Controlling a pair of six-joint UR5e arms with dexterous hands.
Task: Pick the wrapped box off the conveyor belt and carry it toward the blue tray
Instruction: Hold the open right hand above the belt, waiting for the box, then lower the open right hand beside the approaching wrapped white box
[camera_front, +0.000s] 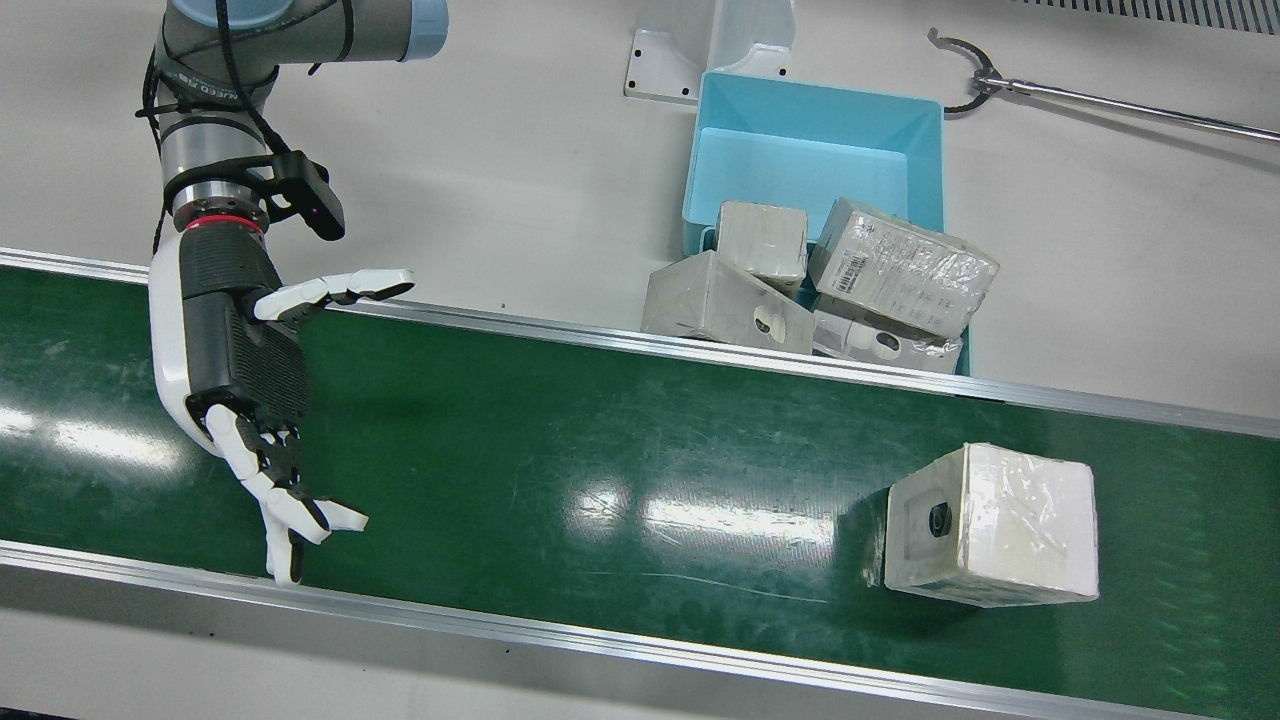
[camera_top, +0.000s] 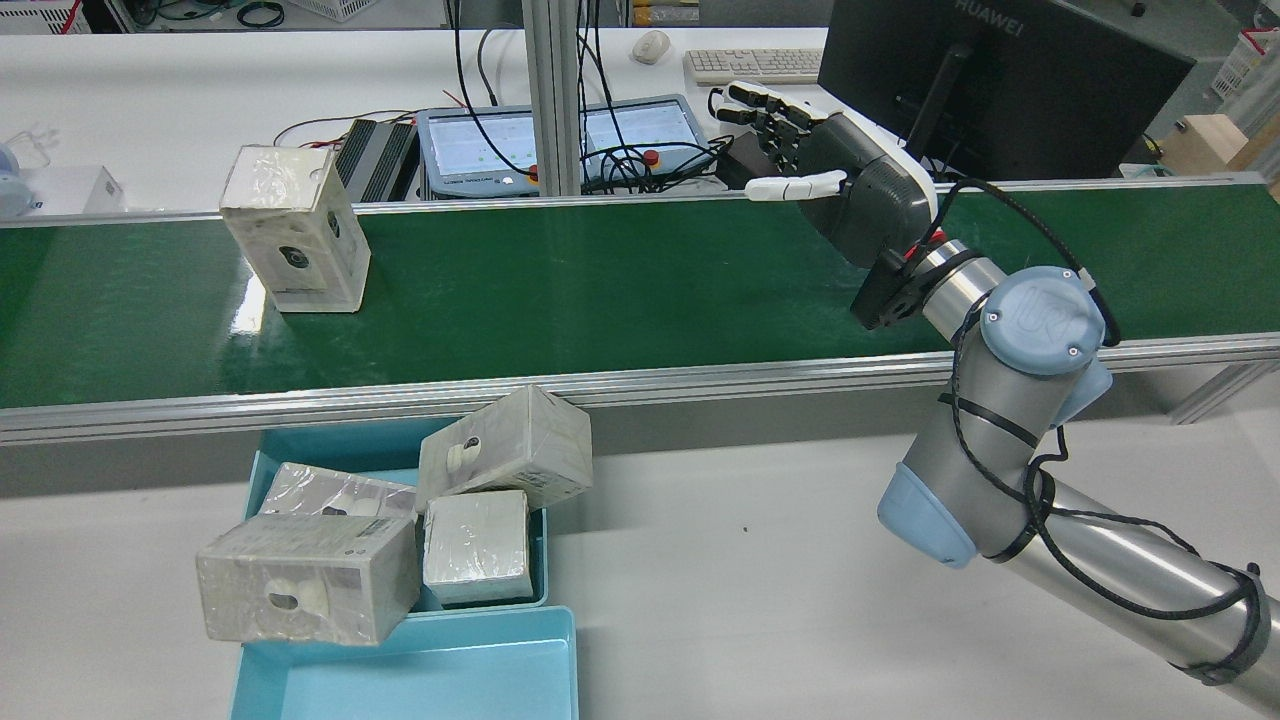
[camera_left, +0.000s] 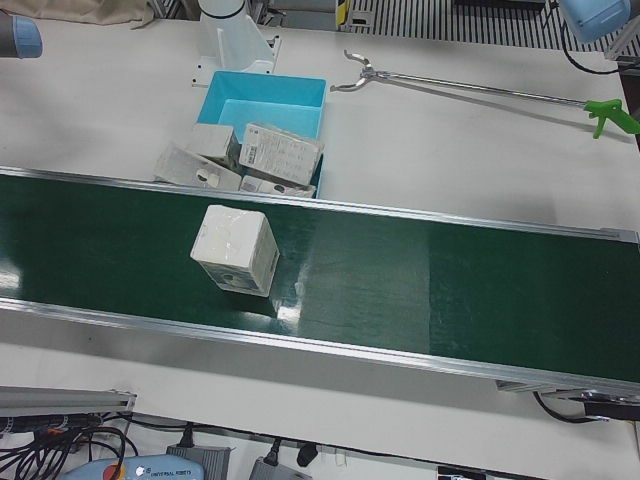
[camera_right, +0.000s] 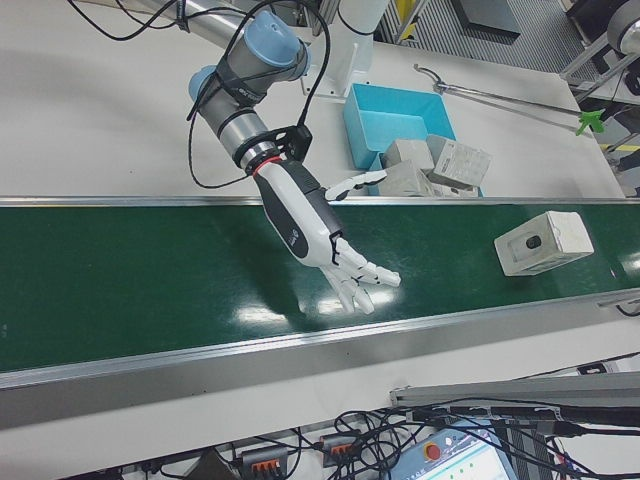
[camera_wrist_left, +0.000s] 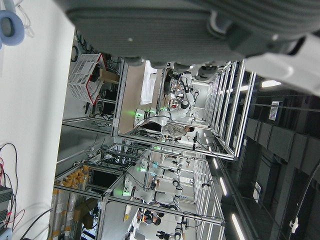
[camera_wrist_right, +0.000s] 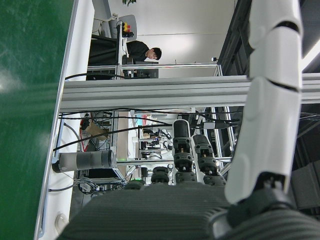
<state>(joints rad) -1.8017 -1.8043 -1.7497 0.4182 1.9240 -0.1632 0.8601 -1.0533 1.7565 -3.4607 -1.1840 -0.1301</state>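
The right hand (camera_front: 250, 380) hovers spread and empty, well apart from the wrapped box (camera_front: 990, 540); the conveyor belt (camera_front: 600, 470) could carry it away.

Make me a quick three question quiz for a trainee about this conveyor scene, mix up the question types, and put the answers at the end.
1. True or false: the right hand is holding the wrapped box.
2. Multiple choice: where does that wrapped box sit? A) in the blue tray B) on the green conveyor belt C) on the white table
3. Fill in: in the front view, the long metal tool lying on the table beyond the tray is a ____.

Key
1. False. The hand hovers open over the belt, far from the box.
2. B.
3. Reacher grabber; the left-front view shows its green handle.
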